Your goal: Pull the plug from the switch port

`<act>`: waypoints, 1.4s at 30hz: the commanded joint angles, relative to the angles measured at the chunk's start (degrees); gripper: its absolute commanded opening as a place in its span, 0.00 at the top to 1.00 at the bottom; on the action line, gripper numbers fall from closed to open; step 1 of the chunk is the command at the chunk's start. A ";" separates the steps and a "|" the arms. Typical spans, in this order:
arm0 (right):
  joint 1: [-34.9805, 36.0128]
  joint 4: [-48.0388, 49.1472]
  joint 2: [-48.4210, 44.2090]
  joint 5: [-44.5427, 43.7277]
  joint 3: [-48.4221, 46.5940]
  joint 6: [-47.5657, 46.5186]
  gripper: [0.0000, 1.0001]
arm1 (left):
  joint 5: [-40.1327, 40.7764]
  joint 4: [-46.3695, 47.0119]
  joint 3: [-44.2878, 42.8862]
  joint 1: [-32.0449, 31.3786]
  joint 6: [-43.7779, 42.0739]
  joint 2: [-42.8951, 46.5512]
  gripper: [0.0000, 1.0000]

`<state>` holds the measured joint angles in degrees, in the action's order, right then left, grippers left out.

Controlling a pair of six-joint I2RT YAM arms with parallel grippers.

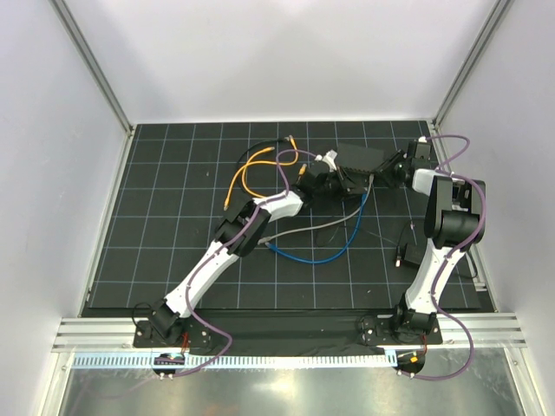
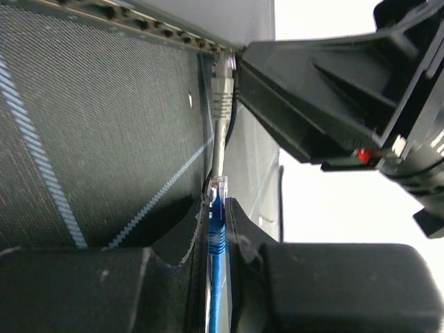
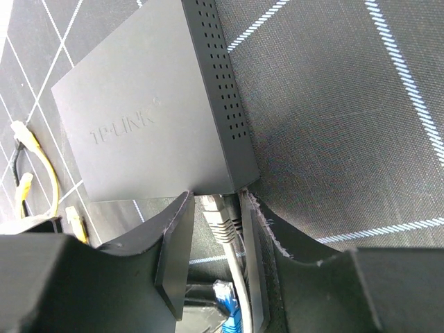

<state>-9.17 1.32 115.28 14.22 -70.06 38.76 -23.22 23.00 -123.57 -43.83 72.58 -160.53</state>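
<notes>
The black switch (image 1: 360,156) lies at the back of the mat; the right wrist view shows its flat top (image 3: 146,118). A grey plug (image 3: 223,218) sits in its near edge, with a black cable beside it. My right gripper (image 3: 216,201) is open, its fingers on either side of the grey plug; it reaches in from the switch's right (image 1: 383,173). My left gripper (image 2: 220,205) is shut on the blue cable's plug (image 2: 218,208). Its clear tip points at the switch (image 2: 166,31) with a gap between. The left gripper (image 1: 336,184) is just in front of the switch.
A blue cable (image 1: 334,253) and a grey cable (image 1: 303,227) loop across the mat's middle. A yellow cable (image 1: 251,169) with loose plugs (image 3: 26,139) lies left of the switch. A small black part (image 1: 408,256) sits beside the right arm. White walls enclose the mat.
</notes>
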 commanded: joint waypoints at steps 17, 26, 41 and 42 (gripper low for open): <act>-1.29 0.44 0.99 -0.59 1.51 -1.76 0.59 | 4.67 -12.28 6.92 4.02 -18.07 22.26 1.00; -1.38 0.79 0.82 0.11 1.68 -1.67 0.59 | 11.34 -17.46 7.74 6.83 -29.49 30.18 1.00; -1.47 1.05 0.99 0.55 1.51 -1.59 0.59 | 32.88 -28.99 -3.71 19.39 -38.03 27.20 1.00; -1.47 1.05 1.08 0.55 1.59 -1.59 0.59 | 34.46 -28.20 -0.91 20.44 -38.12 27.46 1.00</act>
<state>-10.02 3.42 115.46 16.60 -69.14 38.68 6.63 -4.32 -127.87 -25.82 35.81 -132.75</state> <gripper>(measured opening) 0.410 0.129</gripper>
